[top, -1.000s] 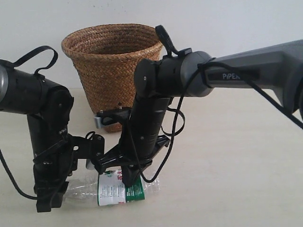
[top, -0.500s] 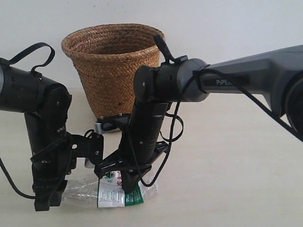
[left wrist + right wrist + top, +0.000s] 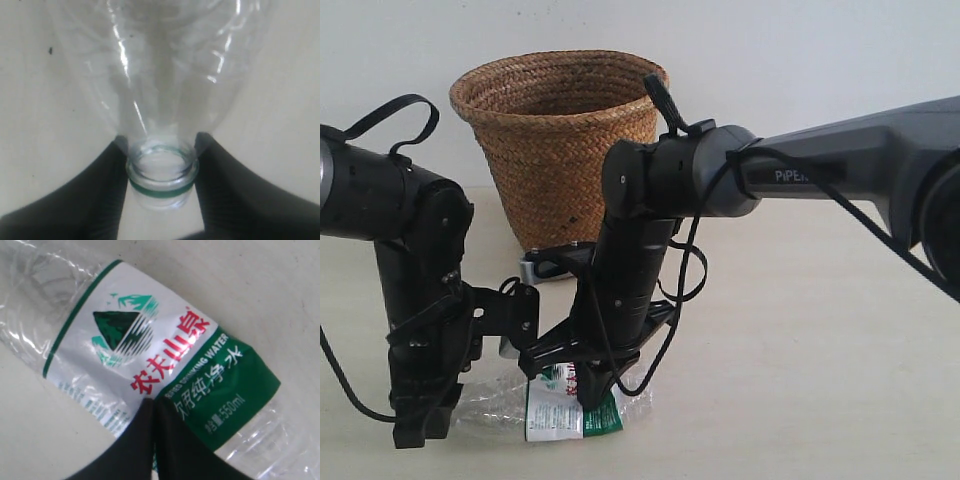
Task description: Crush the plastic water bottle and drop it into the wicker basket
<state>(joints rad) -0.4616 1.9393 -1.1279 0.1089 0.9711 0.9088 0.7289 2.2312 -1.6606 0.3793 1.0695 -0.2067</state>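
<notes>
The plastic water bottle (image 3: 560, 412) lies on its side on the table, clear, with a white and green label. My left gripper (image 3: 420, 430) is shut on its open neck: in the left wrist view its gripper (image 3: 161, 145) has a black finger on each side of the green-ringed mouth of the bottle (image 3: 160, 75). My right gripper (image 3: 588, 393) is shut with nothing in it. Its joined tips (image 3: 152, 404) press down on the label of the bottle (image 3: 150, 340) near the red characters. The wicker basket (image 3: 560, 130) stands upright behind both arms.
The pale table (image 3: 800, 350) stretches out to the right of the arms, with a white wall behind it. A black cable loop (image 3: 665, 345) hangs from the right arm over the bottle's base end. The basket stands close behind the right arm's wrist.
The right arm has sunk a little and shifted slightly left, pressing its shut tips lower onto the label. The left gripper keeps its hold on the neck.
</notes>
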